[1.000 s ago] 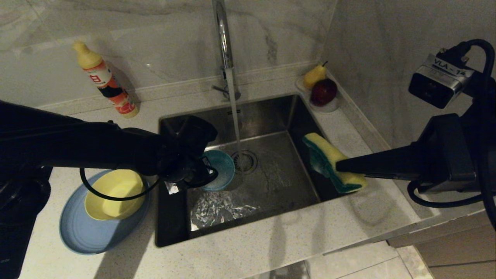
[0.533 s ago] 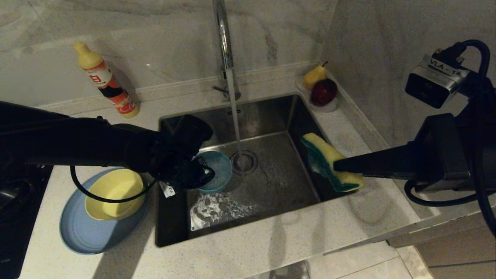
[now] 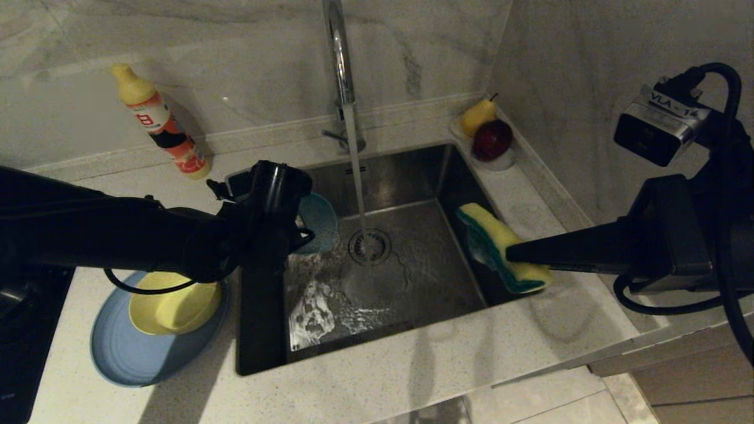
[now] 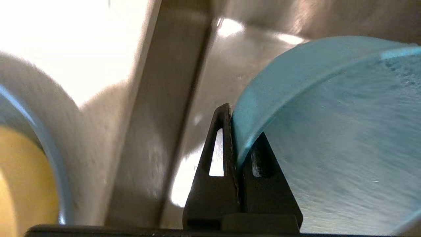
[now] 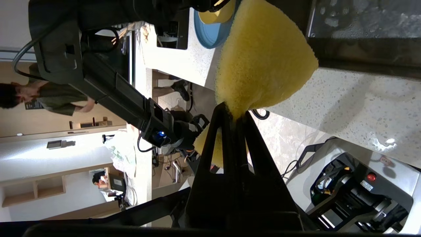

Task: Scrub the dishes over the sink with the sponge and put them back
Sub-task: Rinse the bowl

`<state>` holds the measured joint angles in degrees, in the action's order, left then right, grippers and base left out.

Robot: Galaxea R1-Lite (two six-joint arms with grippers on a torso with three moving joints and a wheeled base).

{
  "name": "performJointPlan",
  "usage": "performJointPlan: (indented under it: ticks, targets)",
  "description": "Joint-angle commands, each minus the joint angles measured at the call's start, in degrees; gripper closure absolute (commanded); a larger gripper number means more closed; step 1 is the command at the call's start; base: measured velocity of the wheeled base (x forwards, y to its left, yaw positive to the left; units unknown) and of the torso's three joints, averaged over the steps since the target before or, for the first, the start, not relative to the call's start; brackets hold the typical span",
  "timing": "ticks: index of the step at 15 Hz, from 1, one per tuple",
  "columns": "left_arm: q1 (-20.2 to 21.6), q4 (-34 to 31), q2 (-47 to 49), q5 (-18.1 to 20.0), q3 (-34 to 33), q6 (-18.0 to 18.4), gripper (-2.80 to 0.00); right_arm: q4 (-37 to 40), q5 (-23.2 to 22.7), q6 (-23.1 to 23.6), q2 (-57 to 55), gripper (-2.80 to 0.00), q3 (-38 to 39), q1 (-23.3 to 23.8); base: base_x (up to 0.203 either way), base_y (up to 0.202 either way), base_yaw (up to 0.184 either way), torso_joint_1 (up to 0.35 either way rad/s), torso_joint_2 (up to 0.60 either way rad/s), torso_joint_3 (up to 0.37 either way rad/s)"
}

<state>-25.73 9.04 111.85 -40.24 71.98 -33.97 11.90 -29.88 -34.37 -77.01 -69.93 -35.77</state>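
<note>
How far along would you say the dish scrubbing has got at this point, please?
Early on. In hand: the left gripper pinches the teal bowl by its rim over the sink, water running; the right gripper holds the sponge at the sink's right edge, apart from it. Left: the yellow bowl sits on the blue plate, untouched.

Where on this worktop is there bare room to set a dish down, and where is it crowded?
Free: the front counter strip below the sink, and the back-left counter between the detergent bottle and the faucet. Crowded: the left side, where the yellow bowl sits in the blue plate; the back-right corner holds the fruit dish.
</note>
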Motion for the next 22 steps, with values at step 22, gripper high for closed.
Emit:
performJointPlan:
  ticks: [22]
  targets:
    - [-1.07, 78.62, -6.65, 11.50, -31.89, 51.37, 0.00, -1.12, -0.89, -0.18, -2.88, 0.00, -0.47, -0.18, 0.000, 0.000, 0.000, 0.000, 0.00, 0.000]
